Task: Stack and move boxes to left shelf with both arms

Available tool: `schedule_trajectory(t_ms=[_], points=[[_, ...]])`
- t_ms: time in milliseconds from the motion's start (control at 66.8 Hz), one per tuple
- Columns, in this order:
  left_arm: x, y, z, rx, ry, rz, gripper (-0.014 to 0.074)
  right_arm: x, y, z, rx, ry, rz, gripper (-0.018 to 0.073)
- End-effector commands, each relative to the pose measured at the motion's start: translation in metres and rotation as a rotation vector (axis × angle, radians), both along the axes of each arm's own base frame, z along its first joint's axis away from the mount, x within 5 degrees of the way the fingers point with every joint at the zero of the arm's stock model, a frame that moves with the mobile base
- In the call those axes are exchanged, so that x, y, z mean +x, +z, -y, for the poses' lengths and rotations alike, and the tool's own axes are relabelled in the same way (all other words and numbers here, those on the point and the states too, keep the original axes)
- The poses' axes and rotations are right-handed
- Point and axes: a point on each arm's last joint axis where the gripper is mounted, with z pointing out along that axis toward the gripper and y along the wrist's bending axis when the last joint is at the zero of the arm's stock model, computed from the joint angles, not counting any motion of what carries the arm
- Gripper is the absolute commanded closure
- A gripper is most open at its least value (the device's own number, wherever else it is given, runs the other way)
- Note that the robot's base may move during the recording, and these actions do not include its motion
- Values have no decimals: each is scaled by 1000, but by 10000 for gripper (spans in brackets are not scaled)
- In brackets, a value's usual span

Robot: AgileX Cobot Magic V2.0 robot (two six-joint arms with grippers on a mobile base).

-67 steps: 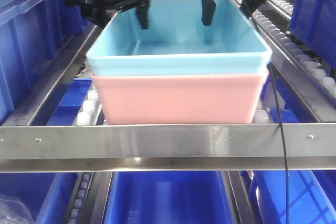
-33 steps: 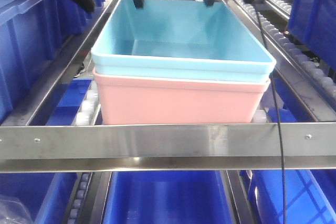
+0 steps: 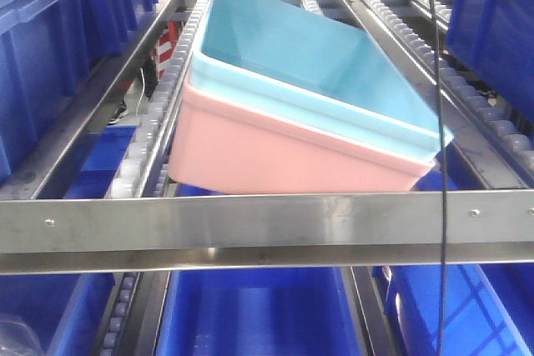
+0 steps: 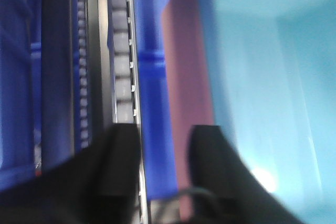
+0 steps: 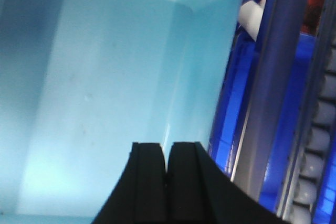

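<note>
Nested bins sit tilted on your roller rack.
Sky-blue bin (image 3: 334, 64) inside pink bin (image 3: 275, 152); left gripper (image 4: 164, 148) closing, right gripper (image 5: 166, 163) pressed together.

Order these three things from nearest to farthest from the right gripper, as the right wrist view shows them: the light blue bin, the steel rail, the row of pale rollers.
1. light blue bin: directly under and ahead of the right gripper.
2. steel rail: to the right, past the bin's wall.
3. row of pale rollers: at the far right edge, beyond the rail.
</note>
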Motion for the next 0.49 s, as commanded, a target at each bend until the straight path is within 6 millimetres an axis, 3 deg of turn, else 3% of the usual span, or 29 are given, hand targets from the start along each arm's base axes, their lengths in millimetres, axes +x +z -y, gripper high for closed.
schedule_trajectory(t_ms=[0,105,269,479], points=[[-25,35,-6,-10,-28,89,600,-33,48,13,38,1,146,503],[-42,37,-1,30,-60,102,598,-45,45,17,46,4,173,503],[-71,32,-1,36,-95,118,598,-70,24,25,56,10,204,503],[-110,22,-27,-63,-129,218,598,-110,0,37,78,18,246,503]])
